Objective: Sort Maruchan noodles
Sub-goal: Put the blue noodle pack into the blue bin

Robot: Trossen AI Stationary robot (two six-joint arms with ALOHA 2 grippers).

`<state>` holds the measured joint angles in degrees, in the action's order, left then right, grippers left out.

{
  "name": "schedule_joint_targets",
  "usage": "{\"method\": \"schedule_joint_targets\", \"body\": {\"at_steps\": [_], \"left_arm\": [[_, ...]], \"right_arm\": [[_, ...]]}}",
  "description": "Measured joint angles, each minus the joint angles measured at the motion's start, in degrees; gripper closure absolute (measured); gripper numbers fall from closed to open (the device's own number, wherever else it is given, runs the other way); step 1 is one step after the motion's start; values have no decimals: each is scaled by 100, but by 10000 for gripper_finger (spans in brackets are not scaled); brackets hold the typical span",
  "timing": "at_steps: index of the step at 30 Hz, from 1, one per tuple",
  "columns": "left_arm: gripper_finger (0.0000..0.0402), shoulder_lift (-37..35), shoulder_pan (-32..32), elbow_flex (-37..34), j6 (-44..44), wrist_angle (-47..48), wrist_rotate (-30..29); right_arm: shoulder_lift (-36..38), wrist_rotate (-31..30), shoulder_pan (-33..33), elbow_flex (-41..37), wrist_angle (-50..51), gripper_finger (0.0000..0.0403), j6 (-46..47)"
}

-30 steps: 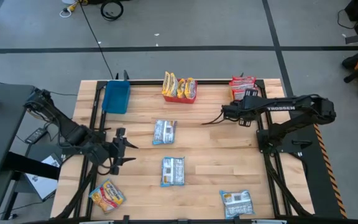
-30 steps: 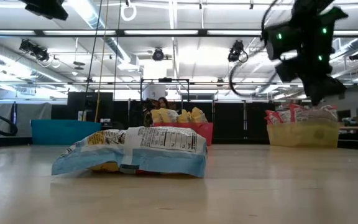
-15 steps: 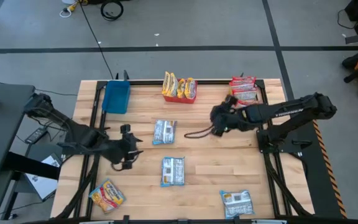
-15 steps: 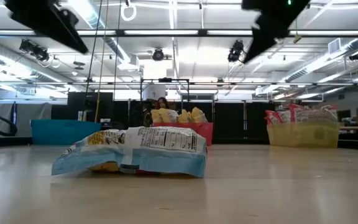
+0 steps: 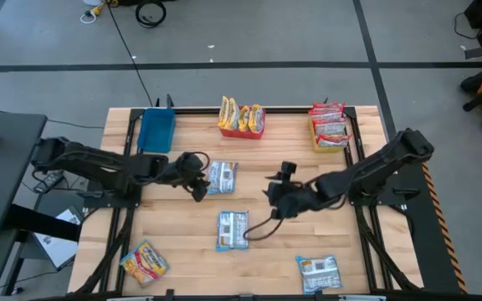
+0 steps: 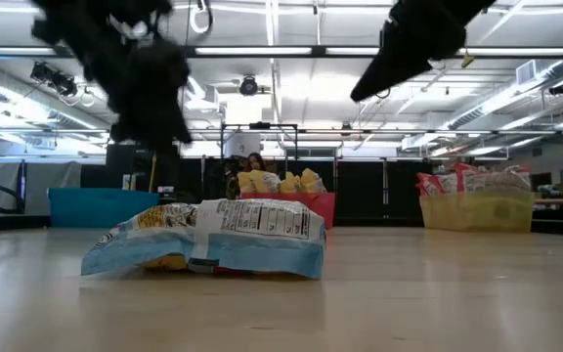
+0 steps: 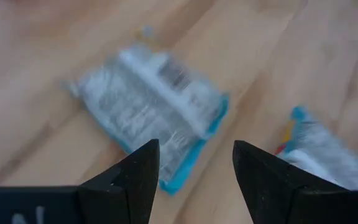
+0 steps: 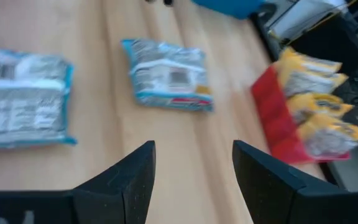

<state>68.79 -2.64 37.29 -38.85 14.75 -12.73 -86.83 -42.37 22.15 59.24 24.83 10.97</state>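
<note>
Three blue-and-white Maruchan noodle packets lie flat on the wooden table: a far one (image 5: 222,176), a middle one (image 5: 233,230) and a near-right one (image 5: 319,272). A yellow packet (image 5: 144,262) lies at the near left. My left gripper (image 5: 196,181) hovers open just left of the far blue packet (image 7: 148,106). My right gripper (image 5: 277,197) hangs open over the table's middle, right of the blue packets, with the far packet (image 8: 166,74) and the middle packet (image 8: 20,99) ahead of it. Neither gripper holds anything.
Along the far edge stand a blue bin (image 5: 156,130), a red bin (image 5: 241,119) with yellow packets and a yellow bin (image 5: 329,127) with red packets. In the low view a blue packet (image 6: 203,240) lies in front, with both arms overhead.
My left gripper has swung from the table's left side toward the right and far, dropping toward the far blue packet and rolling about its axis. My right gripper has left the yellow bin and swept toward the table's middle, left and nearer. Both are empty.
</note>
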Motion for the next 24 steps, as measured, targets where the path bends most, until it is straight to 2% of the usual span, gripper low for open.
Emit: {"method": "schedule_joint_targets", "body": {"at_steps": [3,9,16,19,24], "left_arm": [[193,171,453,-679,-312,-587,370],[184,258,1013,-1571,-561,-1981,563],[126,285,1110,-1713,-862,-2244,750],[109,518,1104,-1715,-1139,-2388,768],[104,1257,1104,-1704,-1473,-3206,792]], "right_arm": [[-328,0,163,0,-50,186,77],[-755,-2,328,0,-280,186,-177],[-716,-145,313,0,-526,186,-213],[-716,-162,313,1,-814,186,-417],[-718,-149,313,2,-1209,186,-622]]}}
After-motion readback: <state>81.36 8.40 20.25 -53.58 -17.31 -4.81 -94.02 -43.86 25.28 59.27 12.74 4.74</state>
